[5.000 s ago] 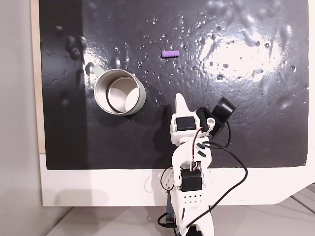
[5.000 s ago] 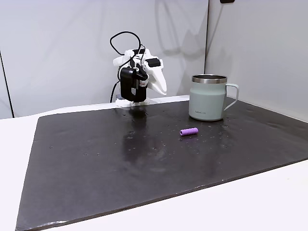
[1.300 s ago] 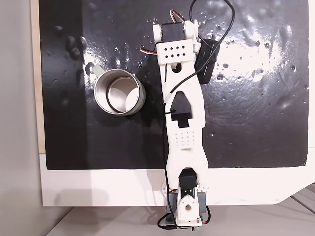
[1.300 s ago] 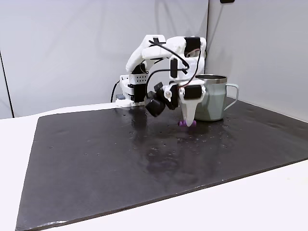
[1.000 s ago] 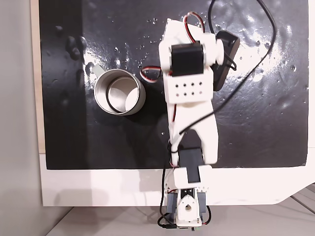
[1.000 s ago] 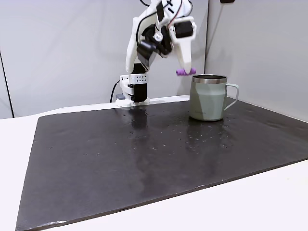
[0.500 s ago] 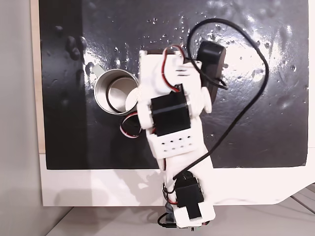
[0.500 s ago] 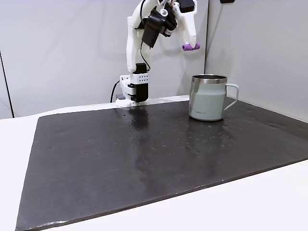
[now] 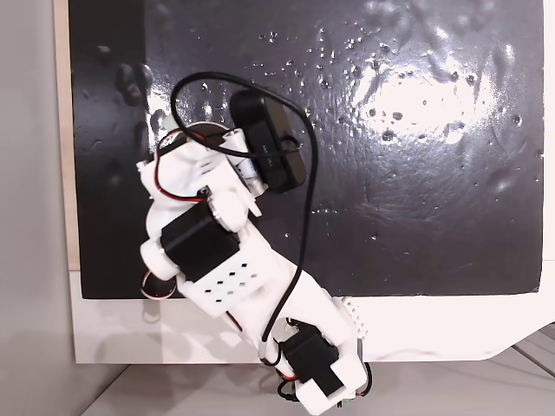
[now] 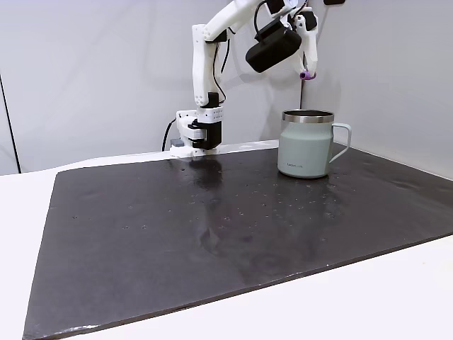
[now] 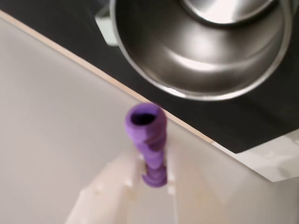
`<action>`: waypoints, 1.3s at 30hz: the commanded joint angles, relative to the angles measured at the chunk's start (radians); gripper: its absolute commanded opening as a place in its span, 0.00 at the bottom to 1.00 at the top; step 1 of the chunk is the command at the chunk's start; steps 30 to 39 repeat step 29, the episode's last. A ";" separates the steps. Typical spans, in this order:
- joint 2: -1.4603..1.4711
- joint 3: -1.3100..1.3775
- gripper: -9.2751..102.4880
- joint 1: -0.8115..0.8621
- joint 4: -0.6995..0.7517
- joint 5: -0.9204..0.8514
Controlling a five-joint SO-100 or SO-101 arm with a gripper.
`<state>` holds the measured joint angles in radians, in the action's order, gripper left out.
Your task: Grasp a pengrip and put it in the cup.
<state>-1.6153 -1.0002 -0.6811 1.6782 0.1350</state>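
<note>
The pale grey-green cup (image 10: 306,145) stands upright on the black mat, handle to the right in a fixed view. High above its rim my gripper (image 10: 306,69) is shut on the small purple ribbed pengrip (image 10: 306,74), which points downward. In the wrist view the pengrip (image 11: 147,135) sticks out from between my pale fingers (image 11: 112,186), gripper (image 11: 153,175), with the cup's shiny inside (image 11: 196,60) beyond and slightly right of it. From above, my white arm (image 9: 217,251) covers most of the cup.
The black mat (image 10: 212,227) covers most of the white table (image 10: 396,297). My arm's base (image 10: 198,134) stands at the mat's far edge, left of the cup. A black camera block (image 9: 269,152) rides on the wrist. Walls rise close behind the cup.
My arm has swung toward the cup, carrying the pengrip to the right in the side view. It now hangs over the cup's mouth, turned to point downward.
</note>
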 commanded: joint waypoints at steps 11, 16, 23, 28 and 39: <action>-0.026 0.000 0.38 -0.002 -0.029 -0.028; -0.031 -0.012 0.38 -0.005 -0.028 -0.031; -0.040 -0.023 0.38 0.005 -0.025 -0.031; -0.041 -0.021 0.38 0.006 -0.025 -0.031; -0.041 -0.021 0.38 0.008 -0.025 -0.031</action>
